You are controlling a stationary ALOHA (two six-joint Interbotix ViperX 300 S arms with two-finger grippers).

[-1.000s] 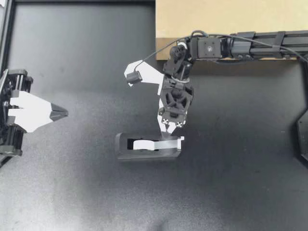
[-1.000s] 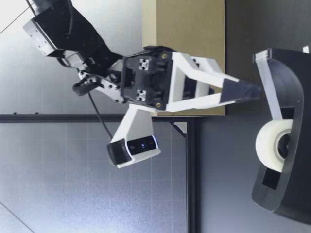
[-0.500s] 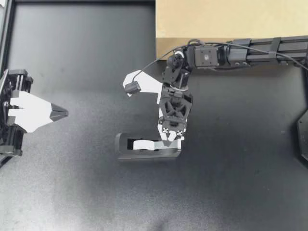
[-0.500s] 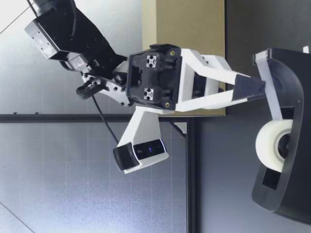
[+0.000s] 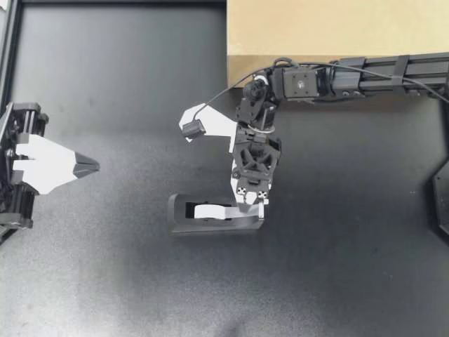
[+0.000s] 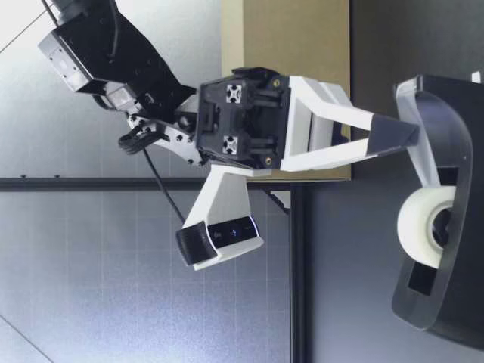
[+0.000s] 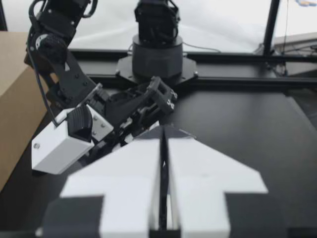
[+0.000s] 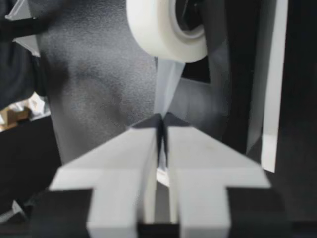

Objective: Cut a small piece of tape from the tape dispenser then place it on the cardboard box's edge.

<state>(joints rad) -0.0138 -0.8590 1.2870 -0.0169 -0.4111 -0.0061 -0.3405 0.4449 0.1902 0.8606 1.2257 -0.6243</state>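
Dark matte table (image 5: 105, 281), with a tan cardboard box (image 5: 330, 28) along its far edge, right of the middle. Reaching in from the right, the right gripper (image 5: 250, 204) points down at the right end of the tape dispenser (image 5: 210, 225). Jaws nearly shut, closing on the free end of the tape strip (image 8: 167, 82) (a sliver of white shows in the slit behind the tips in the right wrist view). At the table's left edge, the left gripper (image 5: 92, 166): jaws closed to a hairline slit, holding nothing, well apart from the dispenser.

Dispenser black, lying lengthwise left to right near the table's middle, nearer than the box. White tape roll (image 5: 210, 210) seated in its cradle. Strip translucent, running from the roll straight into the right gripper's tips. Low view: tips touching the dispenser's upper end, above the roll (image 6: 423, 227).
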